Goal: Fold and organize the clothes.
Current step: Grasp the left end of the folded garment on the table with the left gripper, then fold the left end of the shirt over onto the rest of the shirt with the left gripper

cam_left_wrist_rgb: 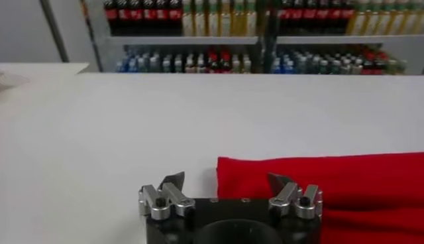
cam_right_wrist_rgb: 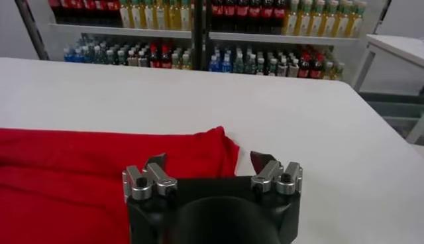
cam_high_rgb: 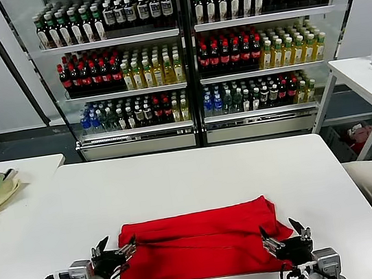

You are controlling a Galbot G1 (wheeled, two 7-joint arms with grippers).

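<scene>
As the red T-shirt (cam_high_rgb: 200,243) lies flat on the white surface (cam_high_rgb: 197,172), soft and light, its near corners are best pinched by the left gripper (cam_high_rgb: 117,249) and right gripper (cam_high_rgb: 280,234), whose fingers are spread wide and empty.

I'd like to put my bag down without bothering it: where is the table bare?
The white table is bare between the red T-shirt and its far edge by the drinks fridge. The near edge is crowded: left tool and right tool flank the shirt's ends.
</scene>
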